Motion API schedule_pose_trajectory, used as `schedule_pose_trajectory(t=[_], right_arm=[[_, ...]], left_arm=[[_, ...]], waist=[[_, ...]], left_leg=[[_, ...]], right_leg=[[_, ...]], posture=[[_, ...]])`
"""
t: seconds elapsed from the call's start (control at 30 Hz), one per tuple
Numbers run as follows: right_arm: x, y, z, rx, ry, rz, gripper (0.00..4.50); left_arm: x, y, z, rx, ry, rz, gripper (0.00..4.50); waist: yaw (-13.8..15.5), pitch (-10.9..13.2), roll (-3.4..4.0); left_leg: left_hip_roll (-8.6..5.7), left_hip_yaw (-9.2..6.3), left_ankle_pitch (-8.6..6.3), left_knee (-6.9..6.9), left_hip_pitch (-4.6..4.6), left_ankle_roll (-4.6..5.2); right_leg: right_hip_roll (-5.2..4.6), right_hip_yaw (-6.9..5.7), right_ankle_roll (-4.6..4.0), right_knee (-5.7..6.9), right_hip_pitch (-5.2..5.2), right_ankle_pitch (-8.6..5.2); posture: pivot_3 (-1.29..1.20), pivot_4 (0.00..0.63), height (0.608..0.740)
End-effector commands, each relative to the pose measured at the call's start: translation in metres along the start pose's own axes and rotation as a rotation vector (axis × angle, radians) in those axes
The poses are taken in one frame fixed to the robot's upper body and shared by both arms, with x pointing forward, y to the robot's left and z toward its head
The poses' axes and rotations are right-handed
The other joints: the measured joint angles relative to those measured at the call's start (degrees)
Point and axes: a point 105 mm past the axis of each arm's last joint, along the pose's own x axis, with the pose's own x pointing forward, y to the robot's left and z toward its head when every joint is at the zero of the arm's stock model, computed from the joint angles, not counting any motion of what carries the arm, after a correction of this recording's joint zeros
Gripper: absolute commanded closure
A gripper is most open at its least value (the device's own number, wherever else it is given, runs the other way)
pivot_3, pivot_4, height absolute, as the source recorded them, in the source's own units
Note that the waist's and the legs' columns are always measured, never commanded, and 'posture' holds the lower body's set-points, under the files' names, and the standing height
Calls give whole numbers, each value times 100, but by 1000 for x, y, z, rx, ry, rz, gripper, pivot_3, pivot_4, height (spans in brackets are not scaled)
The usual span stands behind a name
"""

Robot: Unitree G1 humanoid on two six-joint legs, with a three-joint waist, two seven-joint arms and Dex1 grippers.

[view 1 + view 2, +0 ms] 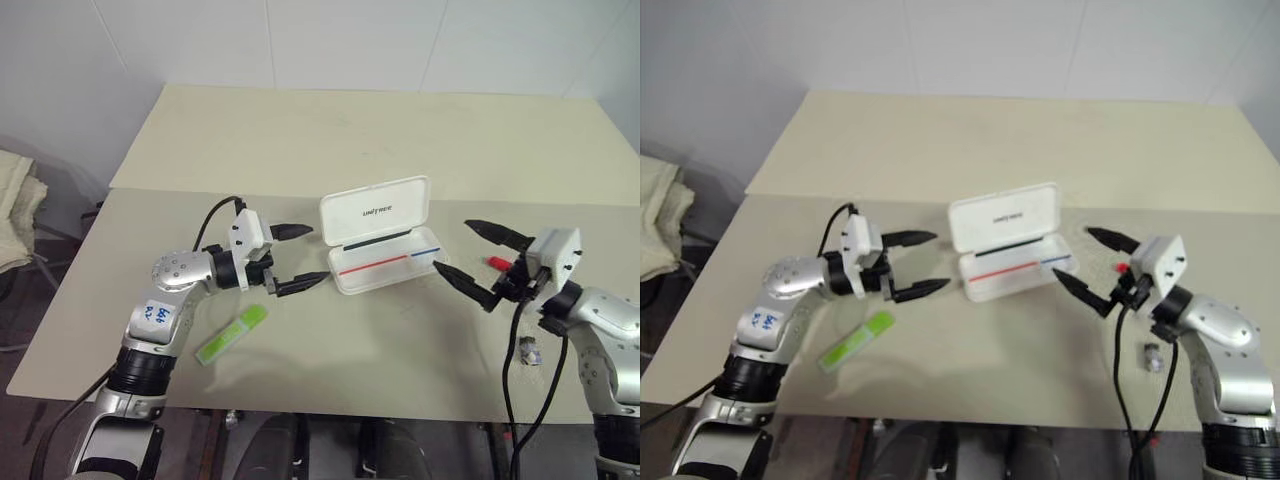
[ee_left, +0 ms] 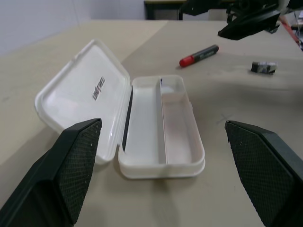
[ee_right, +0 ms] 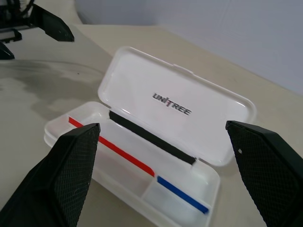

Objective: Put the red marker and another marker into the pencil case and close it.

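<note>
Pencil case point(image 1: 385, 258) lay open on the worktop point(image 1: 330, 140), both claws spread and empty on either side.
Left claw point(image 1: 297, 259) and right claw point(image 1: 478, 256) flanked it; green highlighter point(image 1: 231, 334) lay near the left arm, red marker point(image 2: 199, 55) beside the right claw, with a small dark object point(image 2: 263, 67) nearby.

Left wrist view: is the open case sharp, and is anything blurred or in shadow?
Left wrist view: pencil case sharp, lettering readable; the near fingers soft. Right wrist view: a grey shadow on the table beside the case.
</note>
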Motion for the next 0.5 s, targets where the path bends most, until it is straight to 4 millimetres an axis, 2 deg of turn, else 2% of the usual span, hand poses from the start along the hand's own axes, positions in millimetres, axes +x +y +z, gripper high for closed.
schedule_pose_trajectory(t=[0.03, 0.5], right_arm=[[5, 1, 14, -32, -42, 13, 0], [9, 8, 15, -39, -43, 64, 0]], left_arm=[[0, 0, 4, 19, 4, -17, 41], [16, -7, -4, 30, 43, -111, 41]], waist=[[2, 0, 0], [13, 0, 0]], left_leg=[[0, 0, 0, 0, 0, 0], [0, 7, -8, 1, -1, 6]], right_leg=[[0, 1, 0, -1, 0, 0], [2, 4, 4, -11, 1, 2]], posture=[[0, 150, 740], [0, 150, 740]])
